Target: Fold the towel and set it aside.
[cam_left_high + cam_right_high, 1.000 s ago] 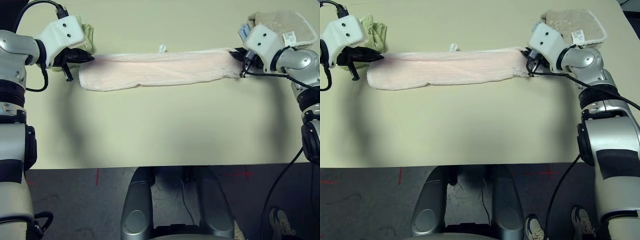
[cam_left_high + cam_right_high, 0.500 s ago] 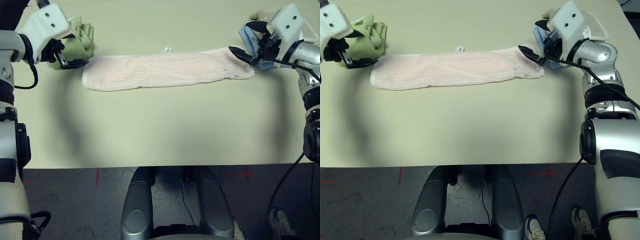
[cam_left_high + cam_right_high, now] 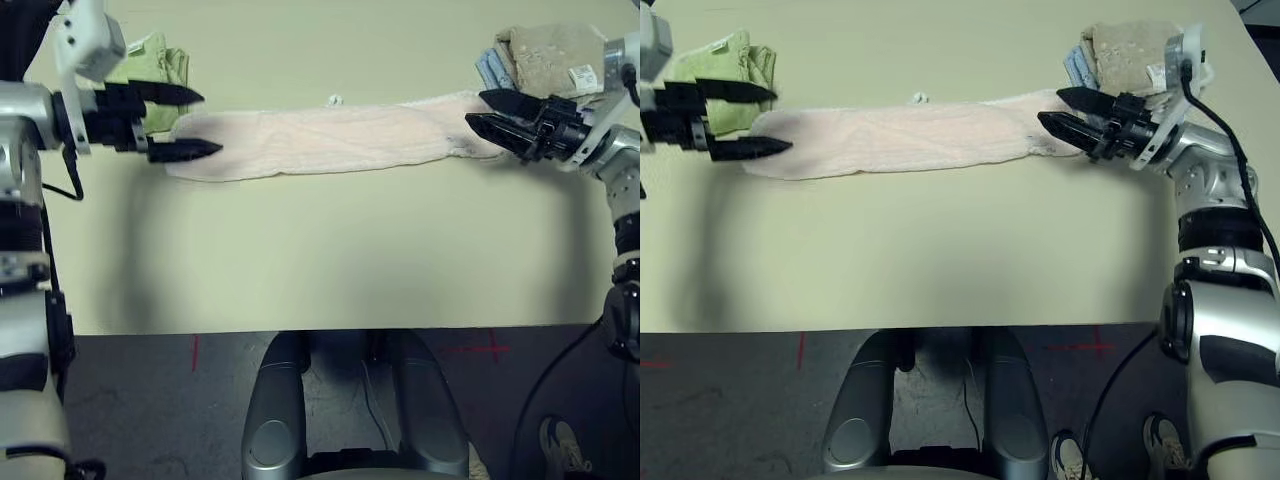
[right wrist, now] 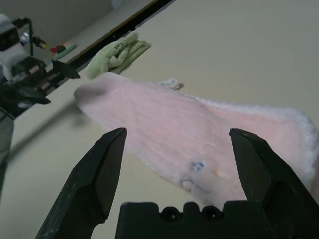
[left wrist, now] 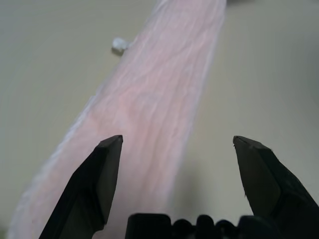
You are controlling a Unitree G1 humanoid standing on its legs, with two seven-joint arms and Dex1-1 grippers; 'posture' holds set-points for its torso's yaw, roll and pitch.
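The towel [image 3: 330,140], pale pink and folded into a long narrow strip, lies flat across the far half of the table. Its small white loop [image 5: 118,44] sticks out from the far edge. My left gripper [image 3: 208,123] is open at the strip's left end, fingers pointing inward along it, with the near finger over the end. At the other end my right gripper [image 3: 476,108] is open too, hovering by the corner with the small label [image 4: 198,166]. Neither gripper holds the towel [image 4: 164,124].
A crumpled light green towel [image 3: 155,65] lies at the far left behind my left gripper. A beige towel [image 3: 545,45] sits on a blue one [image 3: 490,68] at the far right. The table's front edge [image 3: 320,330] runs across below.
Both grippers held the towel's ends a second ago, then let go and opened wide. They have swung round and now point inward at the ends. The towel has settled flat.
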